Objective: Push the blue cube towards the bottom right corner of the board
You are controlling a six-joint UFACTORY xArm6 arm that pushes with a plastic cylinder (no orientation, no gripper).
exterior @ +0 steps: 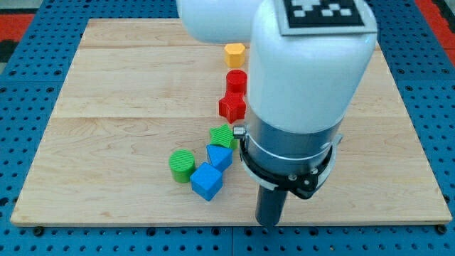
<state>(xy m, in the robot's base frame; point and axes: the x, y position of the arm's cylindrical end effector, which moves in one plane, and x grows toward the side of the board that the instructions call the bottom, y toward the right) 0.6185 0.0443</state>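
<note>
The blue cube [206,180] lies on the wooden board [106,128] below its middle, toward the view's bottom. A second blue block [220,156], angular in shape, touches it at its upper right. My rod comes down from the big white arm [306,71], and my tip [269,222] rests on the board to the right of the blue cube and a little lower, apart from it.
A green cylinder [182,165] sits just left of the blue cube. A green block [224,135] lies above the blue blocks. A red star-like block [232,107], a red cylinder [236,80] and a yellow block [234,54] line up toward the view's top.
</note>
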